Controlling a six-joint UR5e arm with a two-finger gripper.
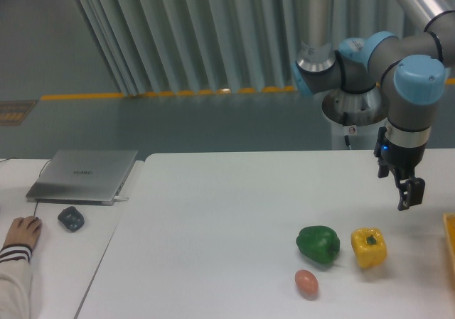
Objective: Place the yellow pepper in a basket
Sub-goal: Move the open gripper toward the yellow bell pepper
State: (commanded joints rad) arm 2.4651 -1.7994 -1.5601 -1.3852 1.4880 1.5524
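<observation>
1. The yellow pepper (369, 247) is sitting on the white table (213, 219), toward its right end, glossy and blocky, with lobed sides catching the light.
2. It is resting with its small greenish stem facing up and toward the camera, set in a dimple at the top.
3. Just left of the yellow pepper, a green pepper (318, 244) of about the same size is lying on the table, apart from it by a narrow gap.
4. Left of the yellow pepper and nearer the camera, a small brownish-pink egg (306, 283) is lying just in front of the green pepper.
5. The gripper (411, 192) is hanging above and slightly right of the yellow pepper, clear of it, holding nothing; its fingers are spread open.
6. Right of the yellow pepper, at the frame edge, only a thin orange-yellow rim of the basket (450, 242) is showing.
7. Far left of the yellow pepper, a closed silver laptop (84, 175), a dark computer mouse (70, 219) and a person's hand (21, 231) are resting on a neighbouring table.
</observation>
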